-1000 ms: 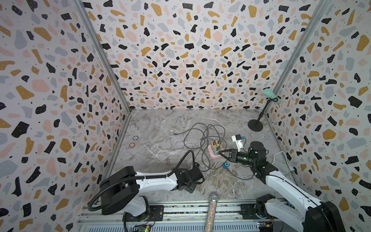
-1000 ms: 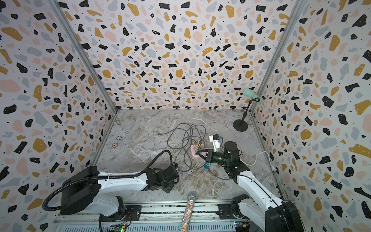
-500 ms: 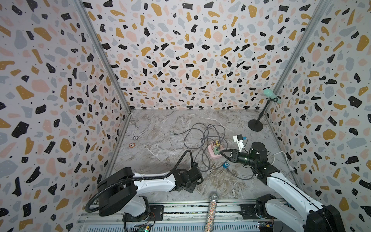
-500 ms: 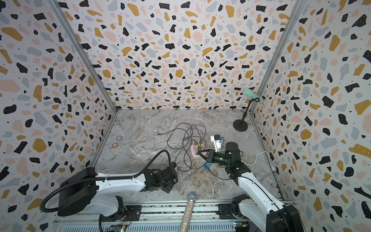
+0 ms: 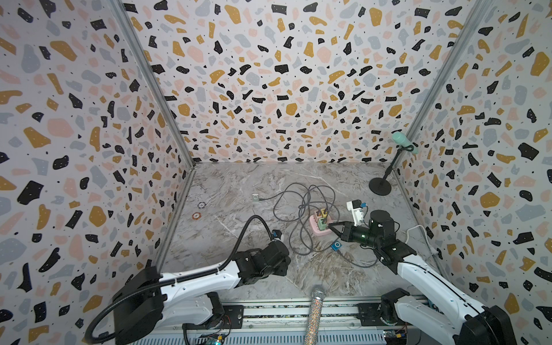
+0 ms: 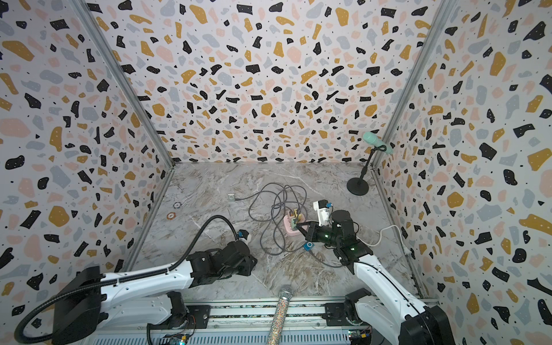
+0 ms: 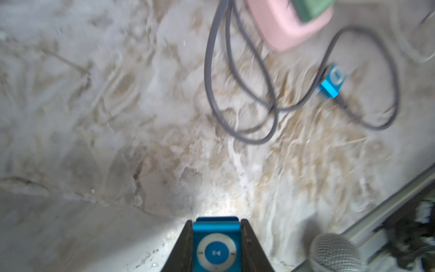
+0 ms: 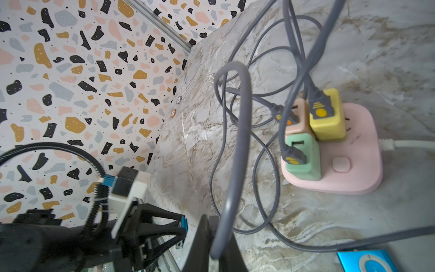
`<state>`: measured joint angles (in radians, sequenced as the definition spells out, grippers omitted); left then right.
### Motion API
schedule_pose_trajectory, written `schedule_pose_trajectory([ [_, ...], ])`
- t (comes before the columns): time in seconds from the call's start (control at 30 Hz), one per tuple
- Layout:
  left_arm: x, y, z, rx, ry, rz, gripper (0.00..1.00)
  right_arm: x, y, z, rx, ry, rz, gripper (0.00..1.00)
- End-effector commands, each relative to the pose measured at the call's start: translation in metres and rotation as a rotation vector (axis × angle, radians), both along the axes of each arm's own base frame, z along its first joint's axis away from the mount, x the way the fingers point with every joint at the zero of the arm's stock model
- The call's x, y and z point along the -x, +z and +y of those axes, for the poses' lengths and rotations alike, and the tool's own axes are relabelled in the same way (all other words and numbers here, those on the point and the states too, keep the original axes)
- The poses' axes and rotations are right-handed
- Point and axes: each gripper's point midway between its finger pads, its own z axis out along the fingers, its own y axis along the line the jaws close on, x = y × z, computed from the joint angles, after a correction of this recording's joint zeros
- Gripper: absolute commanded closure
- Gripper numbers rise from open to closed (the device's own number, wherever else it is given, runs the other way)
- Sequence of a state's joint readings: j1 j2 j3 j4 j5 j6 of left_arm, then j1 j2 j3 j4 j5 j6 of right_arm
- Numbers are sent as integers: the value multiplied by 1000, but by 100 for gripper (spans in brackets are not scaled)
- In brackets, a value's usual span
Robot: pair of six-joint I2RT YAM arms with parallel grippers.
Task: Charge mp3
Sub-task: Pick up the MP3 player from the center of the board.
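Since the earlier frame our left arm (image 5: 203,277) has drawn back a little toward its base, while the right arm (image 5: 427,277) has barely shifted. We have the left gripper (image 7: 216,226) clenched on a blue mp3 player (image 7: 216,249), face up between the jaws with no lead in it. The right gripper (image 8: 213,223) is pinched shut on a loop of grey cable (image 8: 237,141), its tips just short of the pink power strip (image 5: 317,230). A second mp3 player (image 5: 336,245) lies beside the right gripper, already wired.

We judge the step to be mating a cable to the held player. The strands cross, so we should first trace which one ends free; a loose plug (image 5: 255,197) lies well beyond both tools. Then regrip near the plug, hold the player steady, and line the two up before pushing.

Terrazzo walls (image 5: 268,89) close in on three sides. The marble table (image 5: 239,185) looks hard and smooth, so a dropped player would likely skid.
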<state>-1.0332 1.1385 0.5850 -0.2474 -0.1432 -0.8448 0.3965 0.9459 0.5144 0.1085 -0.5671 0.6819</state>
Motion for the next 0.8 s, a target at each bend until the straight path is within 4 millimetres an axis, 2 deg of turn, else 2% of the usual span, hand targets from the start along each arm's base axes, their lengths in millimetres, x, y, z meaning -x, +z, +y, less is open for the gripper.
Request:
schedule_pose_trajectory([
  [0.0,-25,55,-8,185,80,-109,76,-10,22,4,72,-38,-100,100],
  [0.1,-38,91,-4,292,122,-183,77,-10,36,14,94,-46,-170,100],
  [0.23,-54,128,0,360,165,-282,79,-5,57,30,112,-32,-269,100],
  [0.33,-64,154,-6,381,155,-352,80,-1,64,39,139,-37,-318,100],
  [0.53,-74,180,-23,418,109,-414,80,3,61,53,204,-37,-332,100],
  [0.77,-95,211,-9,440,152,-507,80,2,63,42,249,-112,-344,100],
])
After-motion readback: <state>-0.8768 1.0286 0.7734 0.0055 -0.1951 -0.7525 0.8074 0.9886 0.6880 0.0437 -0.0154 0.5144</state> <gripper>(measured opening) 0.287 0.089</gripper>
